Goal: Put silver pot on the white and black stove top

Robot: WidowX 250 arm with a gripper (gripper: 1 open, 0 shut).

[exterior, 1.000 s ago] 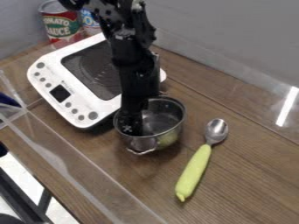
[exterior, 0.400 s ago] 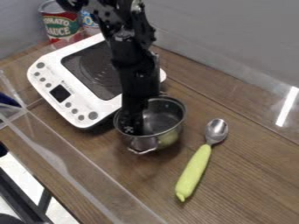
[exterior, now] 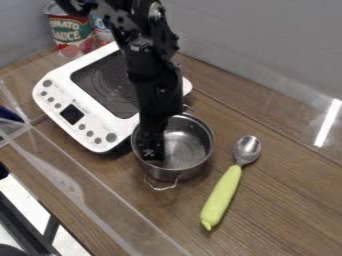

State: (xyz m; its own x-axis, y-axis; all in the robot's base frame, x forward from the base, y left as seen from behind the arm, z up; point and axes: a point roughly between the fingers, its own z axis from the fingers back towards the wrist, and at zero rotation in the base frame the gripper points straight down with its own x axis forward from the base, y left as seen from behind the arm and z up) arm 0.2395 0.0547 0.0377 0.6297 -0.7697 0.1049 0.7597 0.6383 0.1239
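The single camera view looks down across a brown wooden table [exterior: 281, 110] from its front edge. The white and black stove top [exterior: 83, 95] lies toward ten o'clock from the middle of the picture, flat on the wood, its black glass facing up and its button panel along the lower left side. The silver pot [exterior: 185, 152] stands upright on the table just beside the stove's five o'clock corner, not on the glass; whether the two touch cannot be told. The black arm comes down from twelve o'clock, crossing in front of the stove, and the gripper [exterior: 150, 148] points straight down at the pot's nine o'clock rim, with its tips low at the wall; its jaws look close together, and it is hard to tell whether a finger touches the rim. At three o'clock from the pot, near but apart, lies a spoon [exterior: 227, 185] with a silver bowl and a yellow-green handle running toward six o'clock. Two labelled tin cans [exterior: 70, 28] stand beyond the stove at eleven o'clock.
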